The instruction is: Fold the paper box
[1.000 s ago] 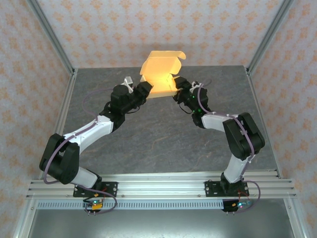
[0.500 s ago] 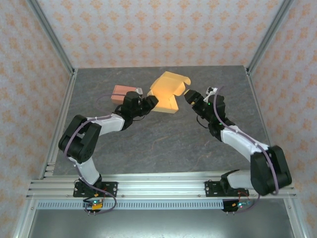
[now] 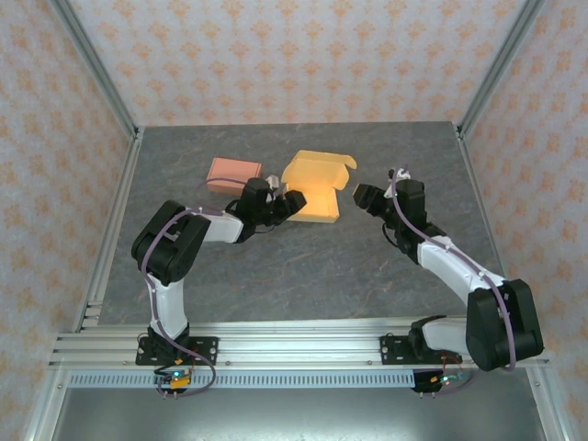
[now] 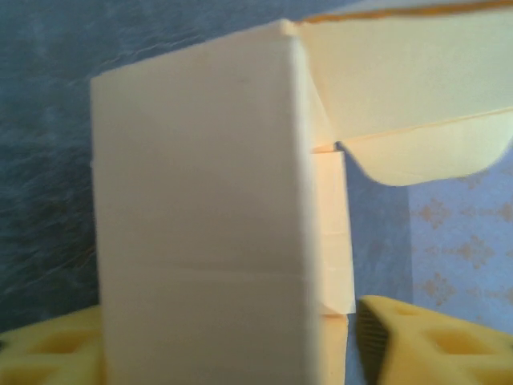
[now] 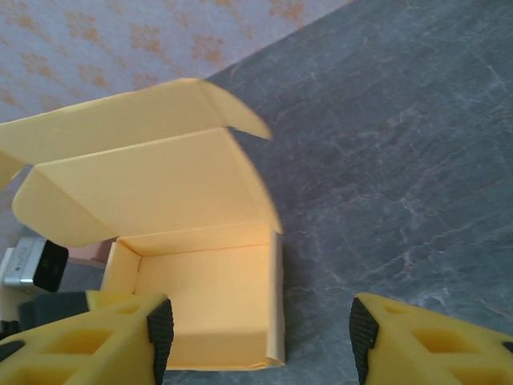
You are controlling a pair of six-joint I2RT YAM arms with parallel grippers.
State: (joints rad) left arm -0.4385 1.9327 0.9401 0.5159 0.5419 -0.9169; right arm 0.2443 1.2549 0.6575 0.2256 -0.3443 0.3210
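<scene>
Surface: table (image 3: 303, 276), paper box (image 3: 317, 184) lid up.
My left gripper (image 3: 292, 202): astride its wall (clamped? cannot tell).
My right gripper (image 3: 361, 193): spread, empty.
Next: lid down.

Probably a robotics lab test cell: left arm (image 3: 165, 248) and right arm (image 3: 452, 264) bolted to a slotted aluminium rail (image 3: 303, 349), grey stone-look tabletop (image 3: 303, 276), metal frame post (image 3: 96, 64), and 3 orange-patterned wall panels (image 3: 294, 55) boxing it in.

No legible text, label, brand or number anywhere. Plain unprinted faces on the paper box (image 3: 317, 179). Wordless floral ornament on the walls (image 3: 276, 55).
</scene>
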